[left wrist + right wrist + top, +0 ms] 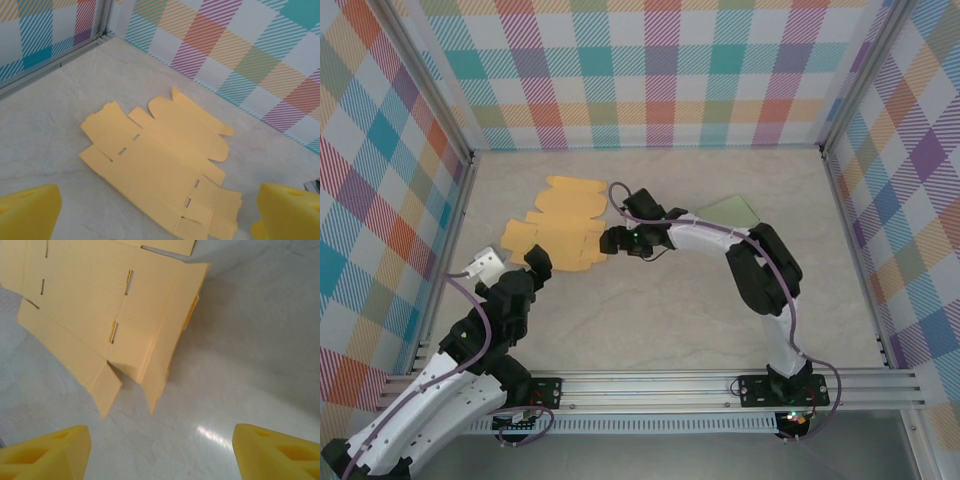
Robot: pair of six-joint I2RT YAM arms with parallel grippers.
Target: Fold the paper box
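Beside the paper box (90,300), right claw (160,452) and left claw (159,212) gape empty; the right should probably pinch the lifted flap (172,335) squarely.

Plaid walls (660,70) in teal, orange, purple and white stripes enclose the space on three sides. Slim metal posts (425,85) stand at the back corners, framing the panels. The surface (670,320) is pale grey with a faint marbled grain. A slotted aluminium rail (670,385) runs along its near edge. Overhead light leaves a small bright glare (212,436) on the surface.
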